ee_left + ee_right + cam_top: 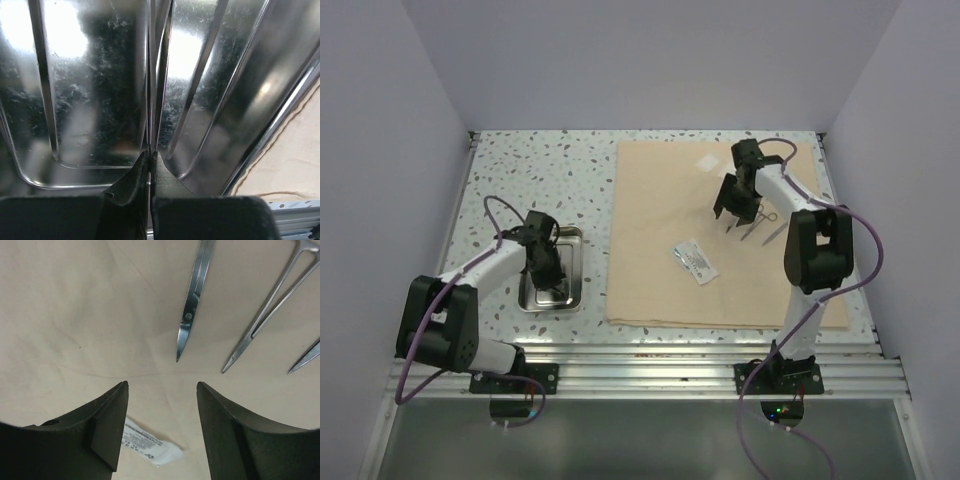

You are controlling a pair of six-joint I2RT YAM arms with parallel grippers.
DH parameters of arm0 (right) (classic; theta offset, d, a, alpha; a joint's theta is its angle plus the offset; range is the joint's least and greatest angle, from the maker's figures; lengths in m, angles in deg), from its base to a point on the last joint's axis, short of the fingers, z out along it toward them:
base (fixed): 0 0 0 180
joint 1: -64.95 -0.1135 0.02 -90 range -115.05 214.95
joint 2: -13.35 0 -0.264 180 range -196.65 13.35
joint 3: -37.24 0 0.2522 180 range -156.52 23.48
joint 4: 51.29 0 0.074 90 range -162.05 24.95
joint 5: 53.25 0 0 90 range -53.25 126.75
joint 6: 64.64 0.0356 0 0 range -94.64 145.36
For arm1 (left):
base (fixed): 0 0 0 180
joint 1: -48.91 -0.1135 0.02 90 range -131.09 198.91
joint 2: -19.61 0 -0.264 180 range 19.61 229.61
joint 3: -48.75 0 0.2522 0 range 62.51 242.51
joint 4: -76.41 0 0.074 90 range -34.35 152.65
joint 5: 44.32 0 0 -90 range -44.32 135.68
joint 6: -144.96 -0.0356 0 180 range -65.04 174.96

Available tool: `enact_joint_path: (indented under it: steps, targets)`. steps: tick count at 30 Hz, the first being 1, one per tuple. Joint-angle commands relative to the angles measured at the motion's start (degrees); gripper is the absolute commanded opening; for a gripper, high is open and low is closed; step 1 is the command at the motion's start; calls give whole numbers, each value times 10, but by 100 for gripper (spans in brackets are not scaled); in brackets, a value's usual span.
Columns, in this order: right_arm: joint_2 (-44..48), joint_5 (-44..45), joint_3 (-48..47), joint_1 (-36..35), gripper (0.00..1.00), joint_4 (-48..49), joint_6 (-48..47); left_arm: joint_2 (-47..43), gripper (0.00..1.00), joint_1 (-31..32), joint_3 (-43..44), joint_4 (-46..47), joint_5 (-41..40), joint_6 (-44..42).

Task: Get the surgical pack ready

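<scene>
The big beige cloth (720, 235) lies flat on the right of the table. Thin metal scissors (192, 305) and forceps (267, 315) lie on it, and show in the top view as a small group (762, 225). My right gripper (732, 215) hovers open and empty just left of them; its jaws (162, 390) stand wide apart. The small clear packet (695, 260) lies mid-cloth, also below my left finger (150, 447). A faint white gauze square (706, 163) lies far on the cloth. The steel tray (572, 300) sits left. My left gripper (548, 275) reaches into it, shut (151, 155) on a thin metal instrument (152, 75).
A third instrument tip (305, 357) shows at the right wrist view's right edge. The speckled tabletop (540, 175) is bounded by white walls at the back and sides. An aluminium rail (650, 370) runs along the near edge. The cloth edge (295, 150) lies just right of the tray.
</scene>
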Motion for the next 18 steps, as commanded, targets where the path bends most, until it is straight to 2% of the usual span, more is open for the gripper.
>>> enact_joint_path:
  steps: [1,5,6,7,15,18]
  targets:
    - [-39,74,-70,5,60,-28,-32,13,2,-2,38,-1,-26,-34]
    - [-88,104,-117,12,56,-39,-39,5,25,-2,44,-5,-21,-37]
    - [-94,108,-123,12,56,-36,-41,4,35,-2,47,-5,-20,-38]
    - [-100,111,-133,13,55,-30,-42,0,39,-2,50,-7,-18,-42]
    - [-172,127,-192,12,45,-33,-43,-24,58,-2,87,-11,23,-61]
    - [-191,132,-207,13,43,-37,-43,-39,59,-2,99,-6,35,-70]
